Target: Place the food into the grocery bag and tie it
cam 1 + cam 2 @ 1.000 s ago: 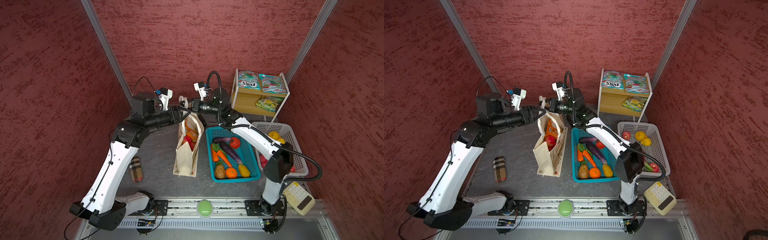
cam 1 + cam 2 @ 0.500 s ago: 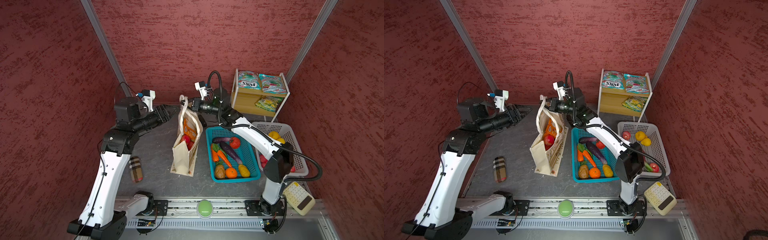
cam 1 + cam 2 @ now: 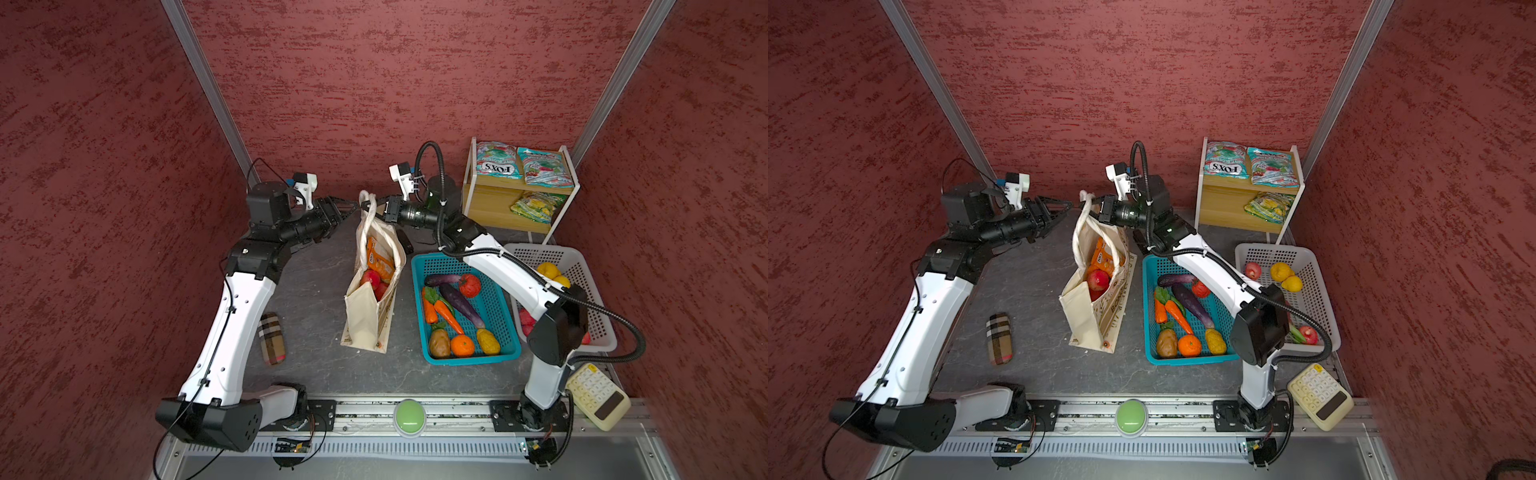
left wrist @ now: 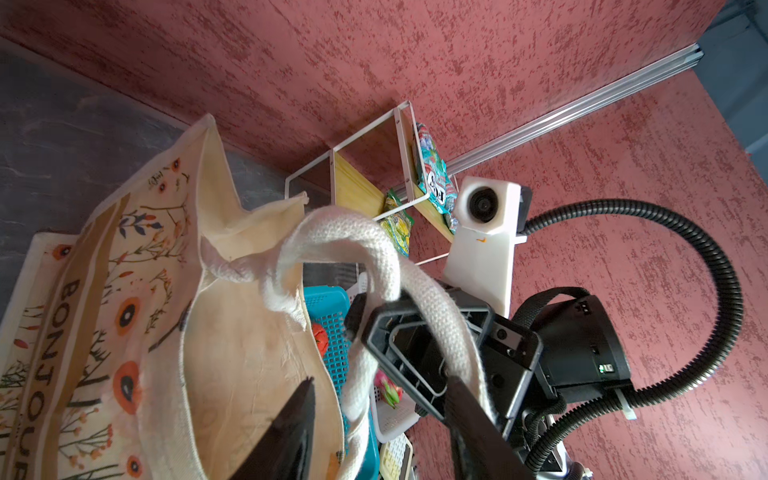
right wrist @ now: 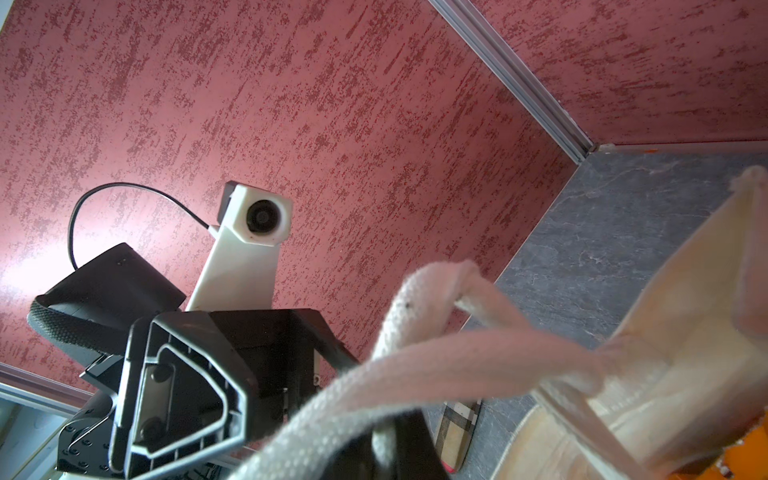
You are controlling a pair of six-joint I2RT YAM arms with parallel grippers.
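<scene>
The right end effector (image 3: 1096,207) is closed on the upright handles (image 3: 1079,232) of the grocery bag (image 3: 1086,320) — the left end effector (image 3: 1066,205), jaws parted and empty, faces them from just opposite.

White rope handles (image 5: 436,357) stretch from the cream canvas tote (image 5: 685,332) into the right gripper (image 5: 395,453), pinched close to the lens. Beyond them the left gripper (image 5: 266,365) faces this way, a plaid pouch (image 5: 457,432) lying on the grey table (image 5: 602,232)

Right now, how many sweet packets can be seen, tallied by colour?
Teal packets, top of the shelf unit: 2
Yellow-green packet, lower shelf: 1
Orange packet, inside the grocery bag: 1
Total: 4
</scene>
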